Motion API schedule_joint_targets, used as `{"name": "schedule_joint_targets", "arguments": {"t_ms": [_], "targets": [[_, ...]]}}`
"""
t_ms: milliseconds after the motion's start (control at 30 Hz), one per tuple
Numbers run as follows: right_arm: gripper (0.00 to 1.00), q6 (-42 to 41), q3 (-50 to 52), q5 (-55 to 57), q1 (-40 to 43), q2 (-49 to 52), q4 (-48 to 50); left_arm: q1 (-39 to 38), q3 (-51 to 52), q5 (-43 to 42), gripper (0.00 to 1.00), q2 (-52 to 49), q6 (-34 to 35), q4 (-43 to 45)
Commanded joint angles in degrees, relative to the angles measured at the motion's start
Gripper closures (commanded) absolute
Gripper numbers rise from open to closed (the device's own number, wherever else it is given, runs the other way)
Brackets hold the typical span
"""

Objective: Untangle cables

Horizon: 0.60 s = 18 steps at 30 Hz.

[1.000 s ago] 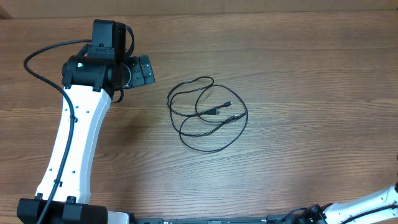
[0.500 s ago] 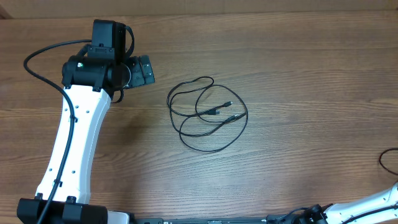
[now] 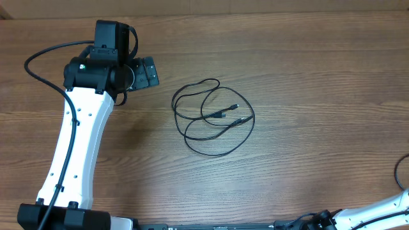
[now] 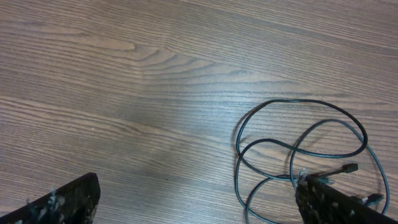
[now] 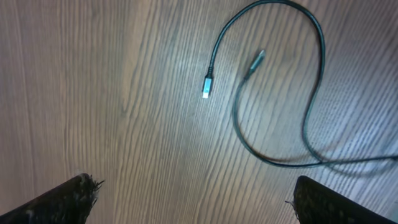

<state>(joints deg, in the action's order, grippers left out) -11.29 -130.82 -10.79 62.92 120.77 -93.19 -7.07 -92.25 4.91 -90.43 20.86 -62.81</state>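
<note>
Lying looped on table (image 3: 307, 76): cables (image 3: 220, 115), untouched.

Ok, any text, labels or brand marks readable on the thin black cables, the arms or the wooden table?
None readable.
The thin black cables and the brown wooden table show no print.
A tiny pale mark on the left arm's black housing is too small to read.

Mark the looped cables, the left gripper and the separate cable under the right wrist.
looped cables (image 3: 218, 115): overhead view, plug inside the loops.
left gripper (image 3: 151, 72): overhead view, midway between fingertips.
separate cable (image 5: 208, 85): right wrist view, pale plug tip.
</note>
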Motion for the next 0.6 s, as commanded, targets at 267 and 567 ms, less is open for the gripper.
{"name": "schedule_joint_targets", "arguments": {"t_ms": [267,567], "targets": [[0.00,9.6,0.0,-6.9,-7.6,-0.6,-0.5,0.0,-0.4,-0.1,0.00,-0.2,-0.7,0.0],[0.00,13.3,0.0,-6.9,-24.3,-0.6,-3.9,0.0,-0.4,-0.1,0.00,-0.2,-0.7,0.0]]}}
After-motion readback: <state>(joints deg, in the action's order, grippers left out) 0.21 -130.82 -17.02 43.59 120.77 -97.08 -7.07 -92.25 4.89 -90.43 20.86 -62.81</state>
